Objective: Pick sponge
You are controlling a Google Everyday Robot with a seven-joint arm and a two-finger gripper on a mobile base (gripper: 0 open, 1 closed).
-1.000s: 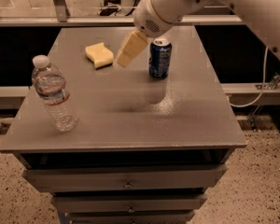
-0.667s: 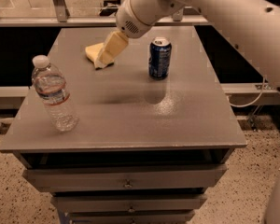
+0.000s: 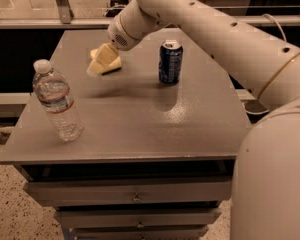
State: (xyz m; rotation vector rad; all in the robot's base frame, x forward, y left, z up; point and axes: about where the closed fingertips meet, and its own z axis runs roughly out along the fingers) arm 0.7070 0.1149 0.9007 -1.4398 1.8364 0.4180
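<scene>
A: Status, biggest first?
B: The arm sweeps from the right edge to the upper centre. It takes up more of the right side than 0.7 s ago, and the white body fills the lower right corner more.
A: Table?
B: The grey table with drawers under it hasn't changed. The water bottle is upright at the left, in the same spot. The blue soda can is upright at upper centre and hasn't moved.
A: Gripper?
B: The gripper is in the upper left of the tabletop, angled down and to the left, well apart from the can. 1 s ago it sat between the sponge and the can. By 0.7 s ago it was at the sponge, and now its tip is further left and lower.
A: Clamped or released?
B: Can't tell. It overlaps the sponge and they're nearly the same colour.
A: Sponge?
B: The sponge lies flat on the table, upper left, directly behind and under the gripper. It's in the same place as before, with a corner showing on each side of the gripper.
</scene>
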